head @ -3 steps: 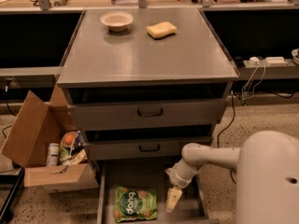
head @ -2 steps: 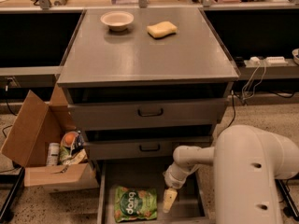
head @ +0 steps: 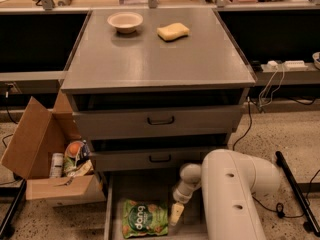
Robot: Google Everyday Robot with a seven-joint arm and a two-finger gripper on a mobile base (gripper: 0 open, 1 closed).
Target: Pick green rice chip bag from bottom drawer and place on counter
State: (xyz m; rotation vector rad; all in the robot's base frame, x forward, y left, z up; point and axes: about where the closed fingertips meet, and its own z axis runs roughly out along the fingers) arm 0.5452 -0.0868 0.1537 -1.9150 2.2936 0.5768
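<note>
The green rice chip bag lies flat on the floor of the open bottom drawer, toward its front left. My gripper hangs inside the drawer just right of the bag, pointing down, close to the bag's right edge. My white arm fills the lower right and hides the drawer's right side. The counter is the gray cabinet top above, carrying a beige bowl and a yellow sponge at its far end.
Two closed drawer fronts with black handles sit above the open drawer. An open cardboard box with packets and a can stands at the left on the floor. Cables and a power strip are at right.
My arm has swung left and further over the drawer, bringing the gripper closer to the bag's right edge. The bag has not moved.
</note>
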